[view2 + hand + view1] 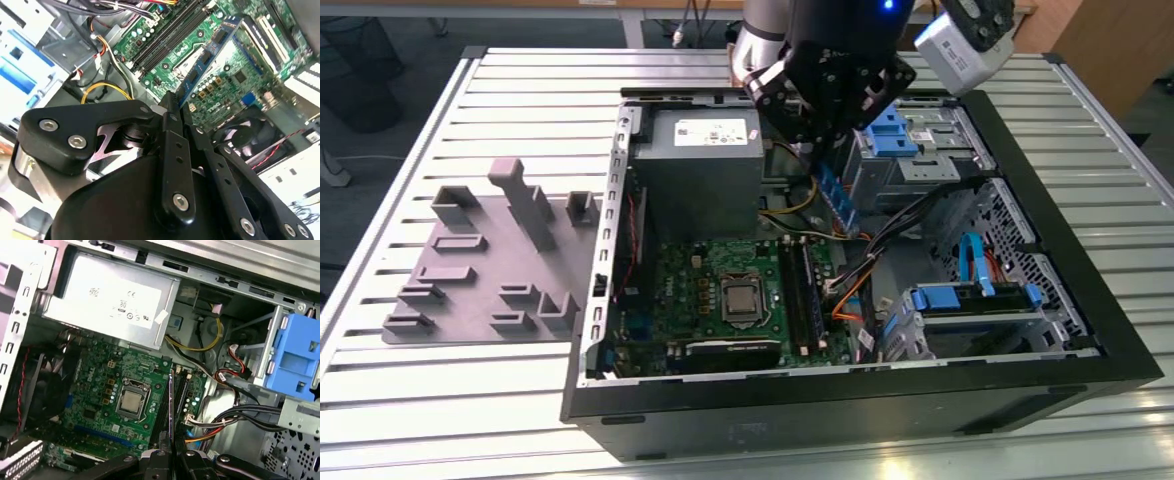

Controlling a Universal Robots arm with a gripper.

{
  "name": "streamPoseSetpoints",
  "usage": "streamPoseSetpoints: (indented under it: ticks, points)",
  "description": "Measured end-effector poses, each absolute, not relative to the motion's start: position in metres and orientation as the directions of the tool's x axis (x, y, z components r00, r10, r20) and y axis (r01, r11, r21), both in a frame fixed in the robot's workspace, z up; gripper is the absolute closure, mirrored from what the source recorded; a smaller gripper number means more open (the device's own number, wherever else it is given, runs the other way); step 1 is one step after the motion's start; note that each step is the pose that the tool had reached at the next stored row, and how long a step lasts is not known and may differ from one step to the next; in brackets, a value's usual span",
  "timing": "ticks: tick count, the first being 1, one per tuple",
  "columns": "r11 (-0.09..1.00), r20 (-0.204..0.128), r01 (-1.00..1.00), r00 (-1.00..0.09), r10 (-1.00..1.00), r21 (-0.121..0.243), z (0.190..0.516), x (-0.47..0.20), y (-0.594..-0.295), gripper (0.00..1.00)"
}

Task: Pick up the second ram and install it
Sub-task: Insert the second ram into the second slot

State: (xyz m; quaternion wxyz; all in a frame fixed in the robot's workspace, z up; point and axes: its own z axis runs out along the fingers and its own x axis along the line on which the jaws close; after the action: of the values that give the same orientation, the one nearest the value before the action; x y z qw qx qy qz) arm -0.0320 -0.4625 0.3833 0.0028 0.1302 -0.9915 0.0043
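My black gripper [825, 150] hangs over the open computer case, shut on the second ram [833, 195], a thin green-blue stick that points down from the fingers. It hovers above the motherboard [707, 285], over the far end of the black memory slots [798, 290]. In the second wrist view the ram [206, 59] with its black chips juts out from between the fingers [170, 117] of the gripper [180, 107]. In the first wrist view the ram [170, 405] is edge-on, a thin line running out of the gripper [171, 455] along the slots [181, 390].
A grey power supply [707, 165] fills the case's far corner next to the gripper. Blue drive caddies [891, 130] and bundled cables [907, 215] crowd the exterior view's right. The processor socket [740, 298] sits beside the slots. A gray tray [487, 265] with upright blocks lies outside the case.
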Motion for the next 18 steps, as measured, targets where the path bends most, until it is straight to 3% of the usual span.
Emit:
streamPoseSetpoints:
  ticks: [18]
  points:
    - [1.0,0.006,0.005,-1.0,0.005,-0.014,0.3781,-0.031,-0.4625,0.86]
